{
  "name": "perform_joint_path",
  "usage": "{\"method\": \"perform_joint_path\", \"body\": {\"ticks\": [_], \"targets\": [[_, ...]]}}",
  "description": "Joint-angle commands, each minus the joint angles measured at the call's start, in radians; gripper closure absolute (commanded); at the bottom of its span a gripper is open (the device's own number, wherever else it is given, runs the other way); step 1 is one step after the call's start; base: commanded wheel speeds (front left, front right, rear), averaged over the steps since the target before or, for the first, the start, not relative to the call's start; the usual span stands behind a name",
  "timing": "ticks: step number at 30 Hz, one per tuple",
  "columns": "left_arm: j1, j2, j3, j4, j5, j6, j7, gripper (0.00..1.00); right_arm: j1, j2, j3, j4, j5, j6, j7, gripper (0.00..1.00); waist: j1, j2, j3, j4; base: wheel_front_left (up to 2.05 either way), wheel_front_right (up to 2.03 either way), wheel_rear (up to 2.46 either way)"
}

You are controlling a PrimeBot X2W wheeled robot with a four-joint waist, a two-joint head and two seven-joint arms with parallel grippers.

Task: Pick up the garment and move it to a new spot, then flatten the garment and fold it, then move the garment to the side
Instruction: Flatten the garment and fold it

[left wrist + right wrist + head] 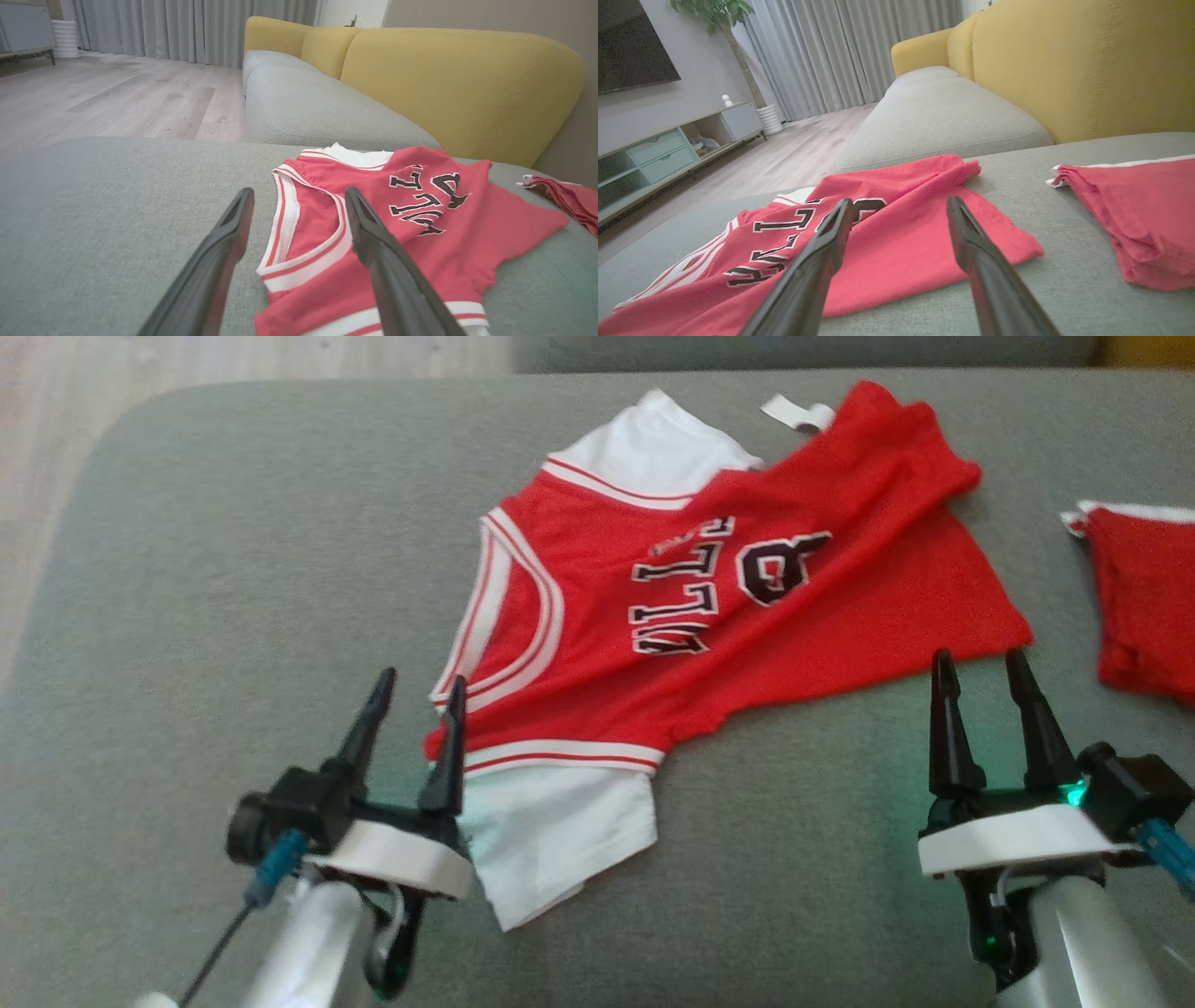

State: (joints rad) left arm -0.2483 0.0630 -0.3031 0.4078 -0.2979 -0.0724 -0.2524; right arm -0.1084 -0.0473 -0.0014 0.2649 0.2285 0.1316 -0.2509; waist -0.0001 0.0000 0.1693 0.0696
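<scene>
left fingers and right fingers apart beside the jersey — another red garment lies near

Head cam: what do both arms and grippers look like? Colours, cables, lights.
Both have silver forearms, white wrist collars, black bases and two long tapered black fingers. The left gripper carries a blue connector with a thin dark cable. The right gripper shows a green light and a blue connector.

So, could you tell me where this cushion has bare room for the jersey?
The widest bare stretch of grey cushion lies left of the jersey, beyond the left gripper. A smaller patch lies between the jersey's near edge and the right gripper. It is crowded at right, where a second red garment lies close.
</scene>
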Motion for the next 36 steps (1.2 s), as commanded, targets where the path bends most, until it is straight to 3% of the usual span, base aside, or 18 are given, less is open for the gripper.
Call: {"method": "perform_joint_path", "body": {"ticks": [1, 5, 8, 10, 14, 21, 28, 35, 36], "targets": [[-0.058, 0.032, 0.040, -0.025, 0.014, -0.008, -0.009, 0.00, -0.030, -0.003, 0.030, -0.045, 0.005, -0.001, -0.011, 0.00, 0.0001, 0.0000, 0.030, -0.041, 0.00, 0.00, 0.00], [-0.143, 0.089, 0.032, -0.002, 0.032, -0.025, 0.014, 0.00, -0.046, -0.003, 0.045, -0.074, 0.016, -0.001, -0.011, 0.00, 0.0001, 0.0000, 0.071, -0.095, 0.00, 0.00, 0.00], [-0.234, 0.148, 0.010, 0.034, 0.039, -0.043, 0.094, 0.00, -0.057, -0.003, 0.055, -0.088, 0.016, -0.001, -0.011, 0.00, 0.0001, 0.0000, 0.105, -0.132, 0.00, 0.00, 0.00], [-0.333, 0.205, -0.020, 0.085, 0.005, -0.054, 0.217, 0.00, -0.070, -0.003, 0.062, -0.099, 0.024, -0.001, -0.011, 0.00, 0.0001, 0.0000, 0.147, -0.171, 0.00, 0.00, 0.00], [-0.445, 0.264, -0.085, 0.153, -0.105, -0.058, 0.359, 0.00, -0.081, -0.003, 0.074, -0.104, 0.035, -0.001, -0.011, 0.00, 0.0001, 0.0000, 0.188, -0.206, 0.00, 0.00, 0.00], [-0.599, 0.380, -0.164, 0.211, -0.332, -0.058, 0.506, 0.00, -0.115, -0.003, 0.111, -0.111, 0.053, -0.001, -0.011, 0.00, 0.0001, 0.0000, 0.247, -0.261, 0.00, 0.00, 0.00], [-0.690, 0.485, -0.279, 0.221, -0.465, -0.058, 0.650, 0.00, -0.133, -0.003, 0.140, -0.111, 0.083, -0.001, -0.011, 0.00, 0.0001, 0.0000, 0.280, -0.305, 0.00, 0.00, 0.00], [-0.738, 0.542, -0.373, 0.231, -0.536, -0.058, 0.730, 0.01, -0.133, -0.003, 0.147, -0.104, 0.093, -0.001, -0.011, 0.00, 0.0001, 0.0000, 0.291, -0.324, 0.00, 0.00, 0.00], [-0.743, 0.547, -0.390, 0.229, -0.545, -0.058, 0.745, 0.39, -0.134, -0.003, 0.147, -0.104, 0.094, -0.001, -0.011, 0.00, 0.0001, 0.0000, 0.292, -0.326, 0.00, 0.00, 0.00]]}}
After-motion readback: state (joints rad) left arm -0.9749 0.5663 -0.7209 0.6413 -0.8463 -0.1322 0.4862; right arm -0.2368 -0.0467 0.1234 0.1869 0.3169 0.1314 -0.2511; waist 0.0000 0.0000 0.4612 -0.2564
